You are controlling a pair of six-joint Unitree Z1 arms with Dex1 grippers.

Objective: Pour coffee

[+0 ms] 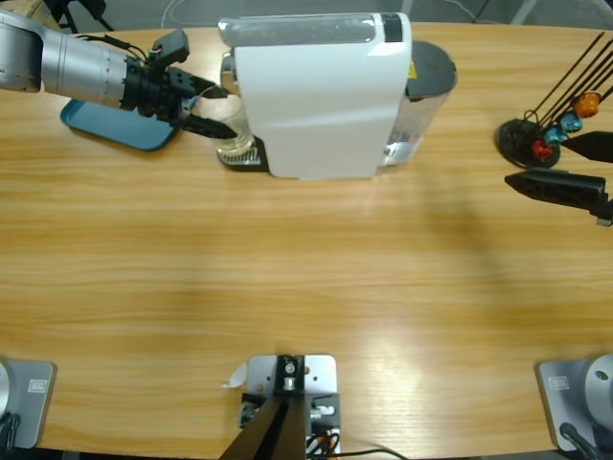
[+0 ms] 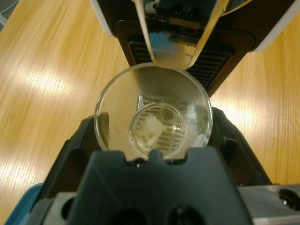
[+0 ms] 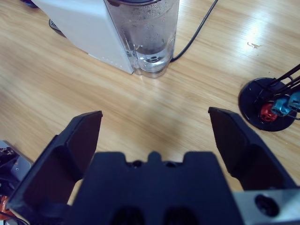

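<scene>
Glass (image 2: pixel 153 112) sits on the coffee machine's (image 1: pixel 321 96) tray, held by the left gripper (image 1: pixel 213 110); right gripper (image 3: pixel 154 131) gapes wide.

The white box-shaped coffee machine (image 1: pixel 321 96) stands at upper centre of the frame. The clear glass cup (image 1: pixel 236 144) sits at its lower left corner, the blue flat tray (image 1: pixel 120 129) further left, the black round capsule stand (image 1: pixel 530 142) far right.

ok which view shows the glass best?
Left wrist view: the glass fills the frame between the left gripper's fingers, with a pale piece at the bottom, on the coffee machine's drip tray. The high view shows most of it beside the machine. The right wrist view misses it.
</scene>
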